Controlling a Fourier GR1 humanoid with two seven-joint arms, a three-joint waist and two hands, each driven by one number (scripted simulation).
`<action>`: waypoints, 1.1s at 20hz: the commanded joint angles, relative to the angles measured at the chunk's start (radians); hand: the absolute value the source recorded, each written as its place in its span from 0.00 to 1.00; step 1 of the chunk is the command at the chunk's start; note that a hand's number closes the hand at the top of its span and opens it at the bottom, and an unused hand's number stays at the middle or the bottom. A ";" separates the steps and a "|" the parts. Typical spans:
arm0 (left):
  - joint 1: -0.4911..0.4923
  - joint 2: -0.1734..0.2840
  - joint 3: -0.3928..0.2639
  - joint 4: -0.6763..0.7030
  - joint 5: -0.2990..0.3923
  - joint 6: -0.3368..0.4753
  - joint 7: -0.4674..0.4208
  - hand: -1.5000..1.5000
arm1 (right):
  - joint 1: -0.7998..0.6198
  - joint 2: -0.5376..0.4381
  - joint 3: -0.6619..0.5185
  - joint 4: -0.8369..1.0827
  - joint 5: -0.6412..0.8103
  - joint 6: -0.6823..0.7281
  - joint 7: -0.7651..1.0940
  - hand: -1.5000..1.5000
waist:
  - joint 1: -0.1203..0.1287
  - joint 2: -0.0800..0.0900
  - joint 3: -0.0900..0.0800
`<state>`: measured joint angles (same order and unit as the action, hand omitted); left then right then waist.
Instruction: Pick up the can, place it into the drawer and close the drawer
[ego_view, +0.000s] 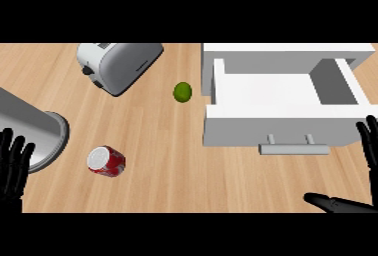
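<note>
I see the can (107, 161) near-left on the worktop (170, 165): red body, silver top facing up toward me, tilted a bit. Nothing touches it, and it sits well apart from the drawer.

Just left of the can, apart from it, a grey metal pot (33, 132) runs off the left edge; only part of it shows.

Left hand (13, 162) at the near-left edge, left of the can, in front of the pot. Fingers straight, spread, pointing up. It holds nothing and is clear of the can.

Far from the can, a silver toaster (118, 65) lies at an angle at far-left, black knob on its left side. To its right, a small green lime (182, 92) sits alone on the wood, just left of the drawer unit.

The drawer (284, 112) is at far-right: white, pulled out toward me, inside open and in view, grey bar handle (294, 148) on the near face. The white cabinet body (288, 50) sits behind it.

Right hand (366, 160) at the near-right edge, right of the drawer front and near it; I can't tell whether it touches. Fingers straight and pointing up along the right edge, thumb stretched out to the left lower down. Open, nothing in it.
</note>
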<state>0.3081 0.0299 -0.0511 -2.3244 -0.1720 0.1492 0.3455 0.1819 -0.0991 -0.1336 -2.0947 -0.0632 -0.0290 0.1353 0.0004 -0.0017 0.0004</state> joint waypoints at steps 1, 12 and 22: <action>0.091 -0.024 -0.077 -0.078 -0.054 -0.007 0.036 0.00 | 0.070 -0.012 -0.040 -0.104 -0.048 0.024 0.060 0.00 | -0.001 -0.001 0.000; 0.046 -0.027 0.028 -0.177 0.060 0.032 0.189 0.00 | 0.172 -0.001 -0.148 -0.001 -0.143 0.176 -0.116 0.00 | -0.002 0.000 0.000; 0.045 -0.030 0.073 -0.116 0.266 0.070 0.165 0.00 | 0.212 -0.029 -0.256 -0.039 -0.233 0.267 -0.081 0.00 | -0.002 0.000 -0.001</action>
<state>0.3775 0.0031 0.0086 -2.4547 0.0339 0.2079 0.5044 0.3793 -0.1364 -0.3736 -2.1240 -0.2924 0.2095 0.0558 -0.0006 -0.0021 -0.0001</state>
